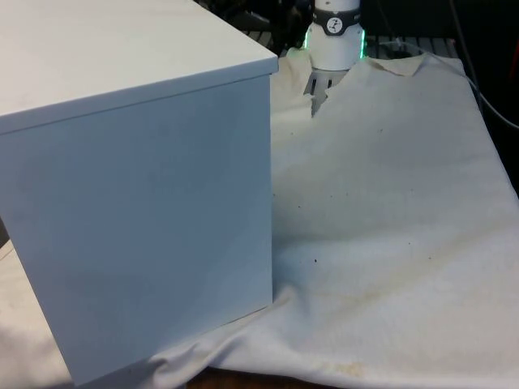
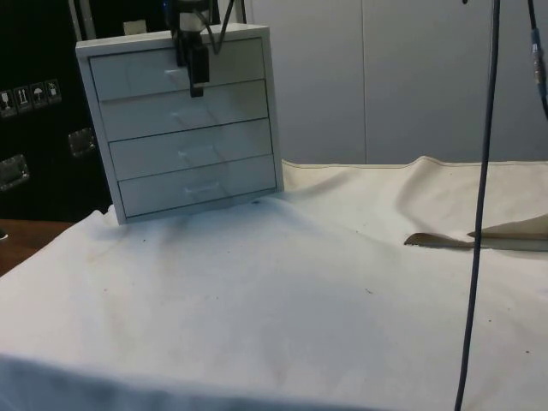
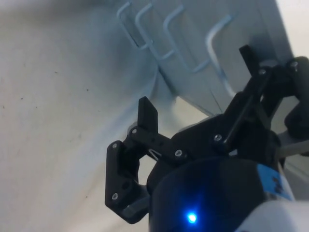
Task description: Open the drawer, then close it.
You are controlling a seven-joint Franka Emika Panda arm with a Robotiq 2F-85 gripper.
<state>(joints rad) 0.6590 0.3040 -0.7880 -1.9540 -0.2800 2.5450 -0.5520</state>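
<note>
A white chest of drawers [image 2: 184, 124] stands on the cloth with four drawers, all pushed in. It turns a plain side to the front view [image 1: 138, 186]. My black gripper [image 2: 196, 86] hangs in front of the top drawer [image 2: 137, 73], by its wire handle. In the wrist view the gripper [image 3: 198, 87] is open, one finger [image 3: 147, 116] well off the drawer fronts and the other finger [image 3: 248, 58] close to the nearest handle [image 3: 217, 53]. Nothing is held between them. Whether a finger touches the handle I cannot tell.
The white cloth [image 2: 282, 282] spreads wide in front of the chest. A dark cable [image 2: 484, 197] hangs down in the side view. A fold at the cloth's edge [image 2: 479, 240] shows the table beneath.
</note>
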